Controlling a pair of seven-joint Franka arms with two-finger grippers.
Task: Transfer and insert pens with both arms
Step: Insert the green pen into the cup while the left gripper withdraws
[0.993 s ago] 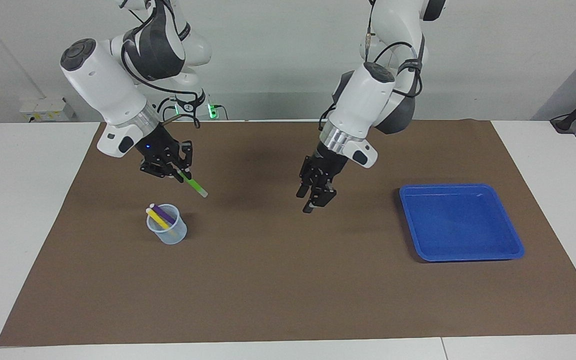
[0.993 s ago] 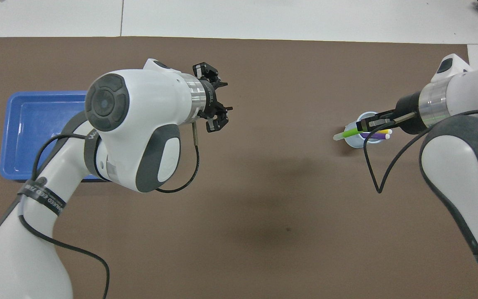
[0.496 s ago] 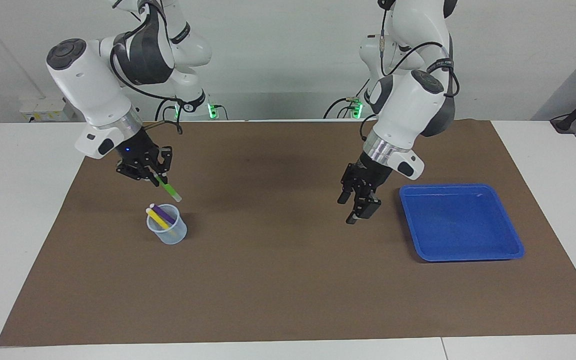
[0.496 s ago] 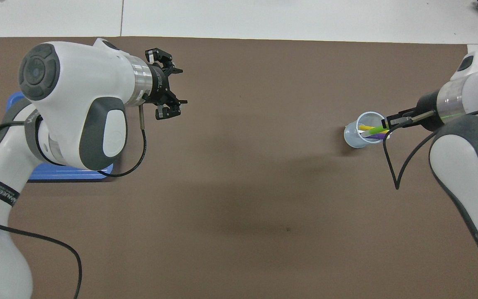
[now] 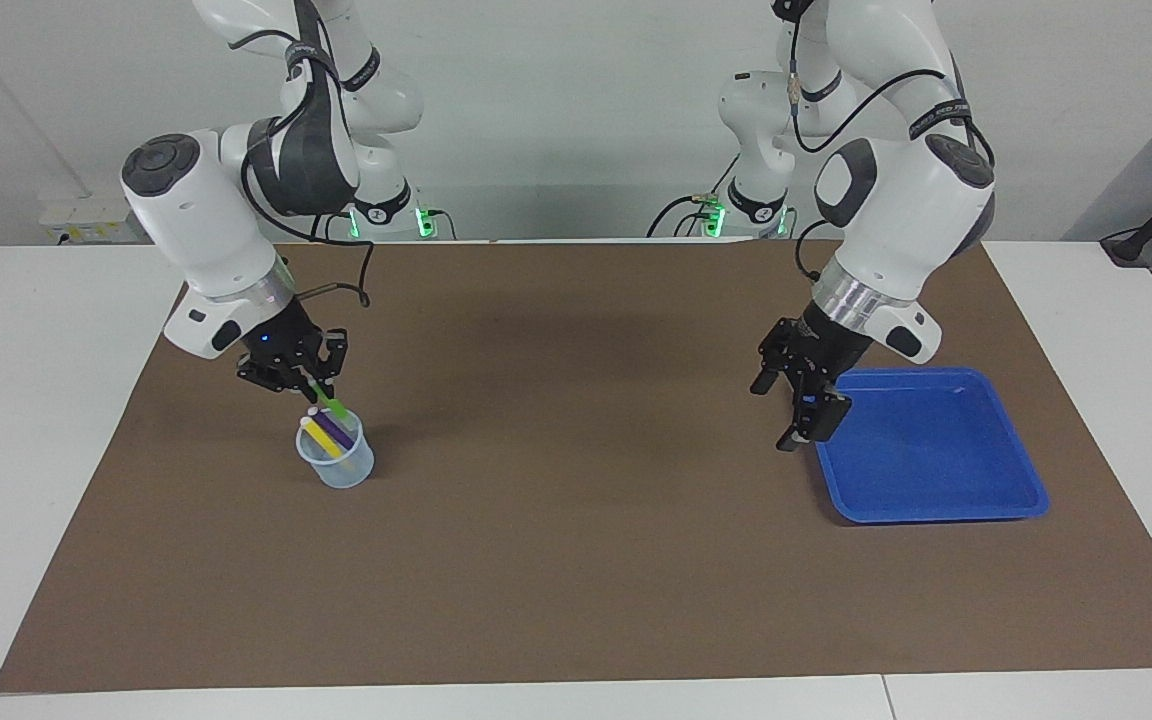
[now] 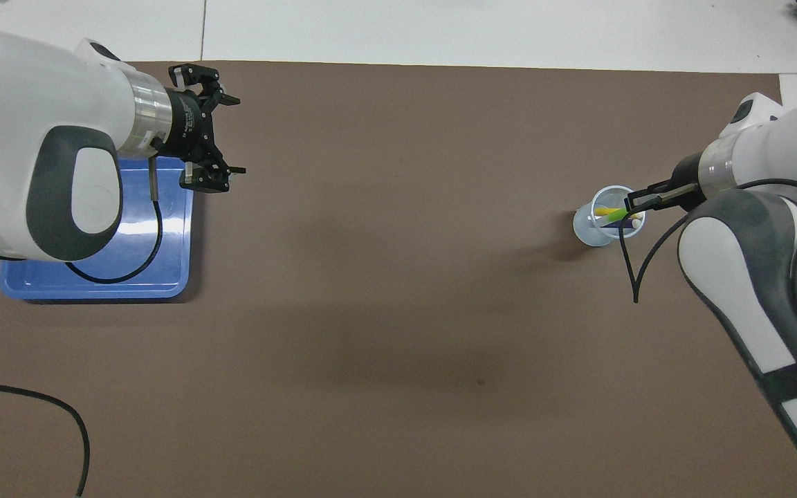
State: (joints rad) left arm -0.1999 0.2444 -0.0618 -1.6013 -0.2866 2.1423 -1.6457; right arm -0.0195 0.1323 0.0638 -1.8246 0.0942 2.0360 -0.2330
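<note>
A clear plastic cup [image 5: 341, 470] [image 6: 589, 232] stands toward the right arm's end of the brown mat. A yellow pen [image 5: 319, 441] [image 6: 605, 211] and a purple pen [image 5: 338, 431] lean inside it. My right gripper [image 5: 311, 385] [image 6: 630, 203] hangs just above the cup's rim, shut on the green pen [image 5: 330, 403] [image 6: 618, 216]. That pen slants down with its lower end inside the cup's mouth. My left gripper [image 5: 786, 412] [image 6: 236, 135] is open and holds nothing. It hovers over the edge of the blue tray that faces the cup.
The blue tray [image 5: 936, 515] [image 6: 94, 290] lies toward the left arm's end of the mat, with nothing visible in it. The brown mat [image 5: 576, 560] covers most of the white table. A black cable [image 6: 637, 277] loops down from the right wrist beside the cup.
The right gripper has carried the green pen down over the cup until its lower end entered the mouth. The left gripper has swung away to the tray's edge and opened wider.
</note>
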